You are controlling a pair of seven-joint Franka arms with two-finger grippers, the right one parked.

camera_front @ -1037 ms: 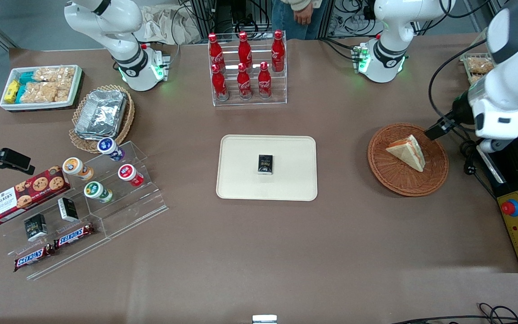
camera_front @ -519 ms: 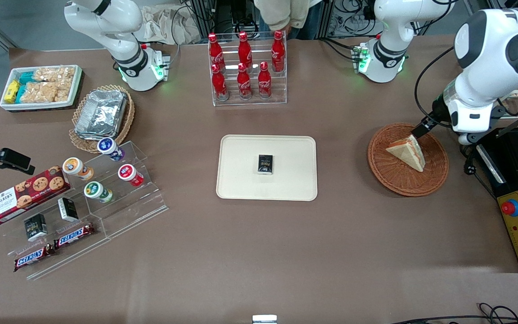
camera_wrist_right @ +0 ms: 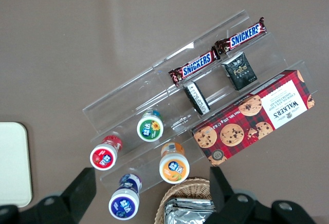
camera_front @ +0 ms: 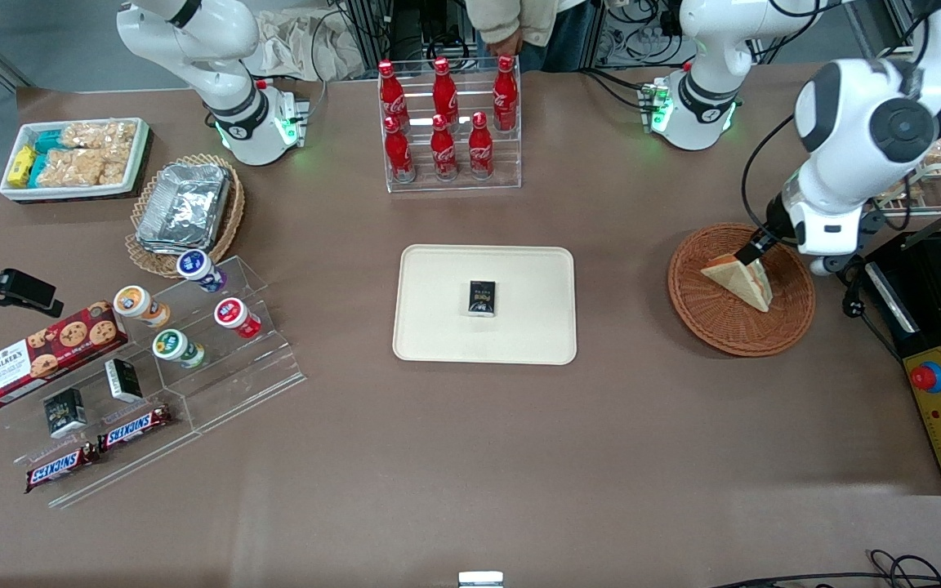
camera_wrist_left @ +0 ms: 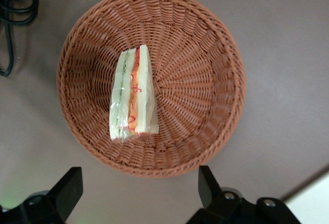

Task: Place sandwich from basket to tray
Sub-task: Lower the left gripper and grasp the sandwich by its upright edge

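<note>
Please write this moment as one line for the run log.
phase: approach | gripper: open, above basket, nothing held | sandwich: in basket | tray: holds small black box

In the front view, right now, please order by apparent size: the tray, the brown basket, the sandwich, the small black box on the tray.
1. Tray
2. Basket
3. Sandwich
4. Black box

The pincer, open, hovers over the sandwich.
</note>
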